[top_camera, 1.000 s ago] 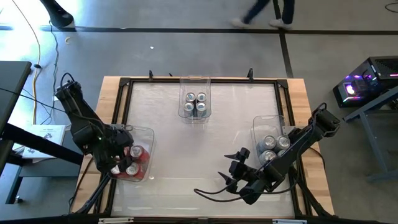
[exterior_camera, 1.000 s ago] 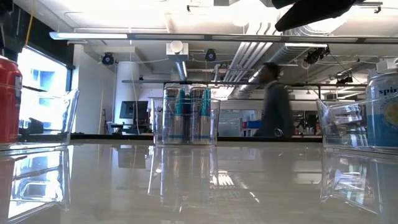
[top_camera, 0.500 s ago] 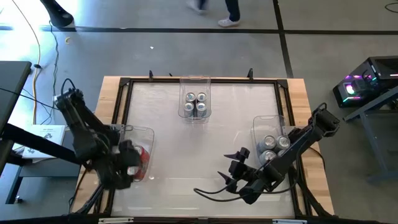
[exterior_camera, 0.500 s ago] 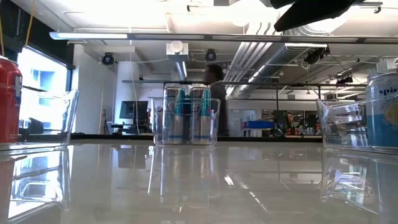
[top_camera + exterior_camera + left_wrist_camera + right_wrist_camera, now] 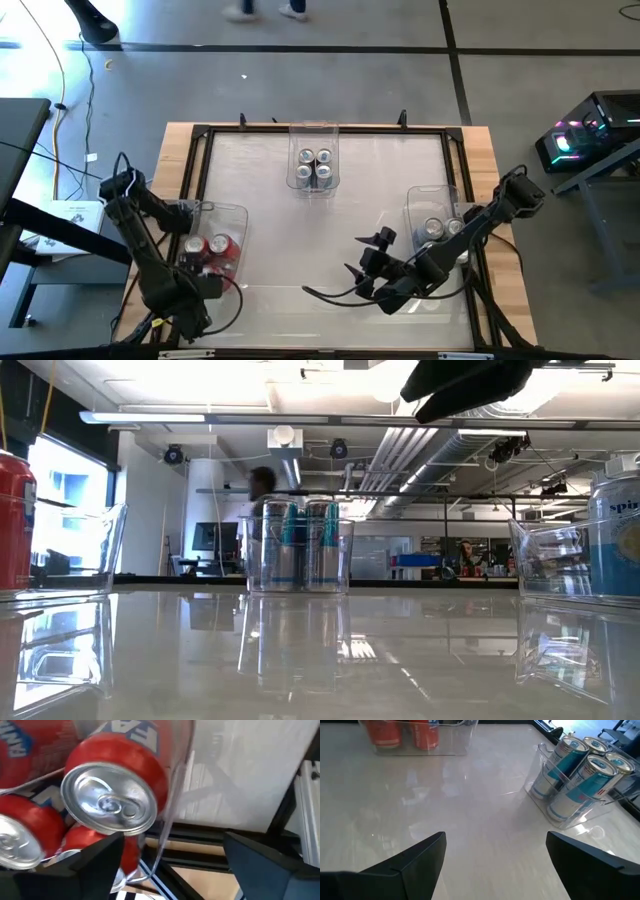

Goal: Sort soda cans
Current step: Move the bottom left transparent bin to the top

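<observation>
Red soda cans point(image 5: 208, 245) stand upright in the clear left bin point(image 5: 238, 212); from above their silver tops point(image 5: 107, 802) show. My left gripper point(image 5: 198, 284) hangs open, pointing down, over that bin's near wall point(image 5: 172, 805), touching nothing. Silver-and-teal cans point(image 5: 313, 166) fill the centre bin at the far edge point(image 5: 580, 777). Silver cans point(image 5: 442, 228) stand in the right bin point(image 5: 418, 200). My right gripper point(image 5: 365, 255) hovers open above the bare table, left of the right bin, its fingers point(image 5: 420, 857) aimed left across the table.
A black frame point(image 5: 195, 160) rims the white tabletop, with a wooden border point(image 5: 480, 150) outside it. The middle of the table point(image 5: 320, 240) between the three bins holds nothing. A person point(image 5: 262, 485) walks in the room behind.
My left gripper has drawn back from above the red cans toward the table's near edge, rolling its wrist and tipping to point straight down; the cans stay in the bin. My right gripper has drifted slightly toward the table's left. A person has crossed the background.
</observation>
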Controlling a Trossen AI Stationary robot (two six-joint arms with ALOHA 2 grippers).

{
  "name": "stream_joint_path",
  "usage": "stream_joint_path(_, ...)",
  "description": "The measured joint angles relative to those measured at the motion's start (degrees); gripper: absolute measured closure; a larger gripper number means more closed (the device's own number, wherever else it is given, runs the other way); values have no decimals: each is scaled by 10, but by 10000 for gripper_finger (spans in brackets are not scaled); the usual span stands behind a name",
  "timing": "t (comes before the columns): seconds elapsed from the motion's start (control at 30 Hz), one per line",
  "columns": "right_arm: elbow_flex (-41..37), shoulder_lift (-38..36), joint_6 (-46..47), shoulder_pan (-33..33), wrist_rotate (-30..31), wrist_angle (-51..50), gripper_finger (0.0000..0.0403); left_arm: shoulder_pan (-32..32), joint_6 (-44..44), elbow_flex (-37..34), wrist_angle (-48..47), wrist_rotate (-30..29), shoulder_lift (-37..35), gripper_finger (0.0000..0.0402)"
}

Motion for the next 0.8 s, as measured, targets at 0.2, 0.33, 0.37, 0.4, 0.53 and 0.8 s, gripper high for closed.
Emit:
stream_joint_path(0.2, 0, 0, -4, 7, -2, 2, 63, -5, -10, -1, -1, -19, -3, 107)
stream_joint_path(0.33, 0, 0, -4, 10, -3, 2, 63, 0, 3, 6, -4, -40, -4, 114)
stream_joint_path(0.37, 0, 0, -4, 10, -3, 2, 63, 1, 5, 11, -8, -45, -3, 114)
stream_joint_path(0.4, 0, 0, -4, 10, -3, 2, 63, 1, 6, 17, -12, -52, -3, 114)
stream_joint_path(0.53, 0, 0, -4, 10, -3, 2, 63, 5, 2, 36, -30, -62, -3, 115)
stream_joint_path(0.8, 0, 0, -4, 10, -3, 4, 63, -9, -16, 22, 42, -64, -4, 116)
